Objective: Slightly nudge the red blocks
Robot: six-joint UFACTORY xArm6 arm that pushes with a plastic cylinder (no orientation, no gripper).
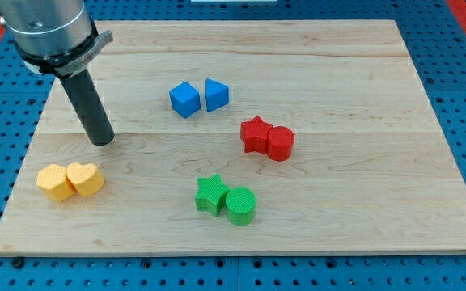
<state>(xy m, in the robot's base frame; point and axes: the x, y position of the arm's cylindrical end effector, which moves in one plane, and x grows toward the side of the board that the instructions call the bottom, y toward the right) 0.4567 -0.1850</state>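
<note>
A red star block [254,134] and a red cylinder [281,143] sit touching each other right of the board's middle. My tip [102,141] rests on the board at the view's left, far left of the red blocks and just above the yellow blocks. It touches no block.
A blue cube [184,99] and a blue triangular block [216,94] lie above the red pair. A green star [211,194] and a green cylinder [240,205] lie below it. A yellow hexagon [54,183] and a yellow heart [86,179] sit at lower left. The wooden board [362,73] ends on a blue pegboard.
</note>
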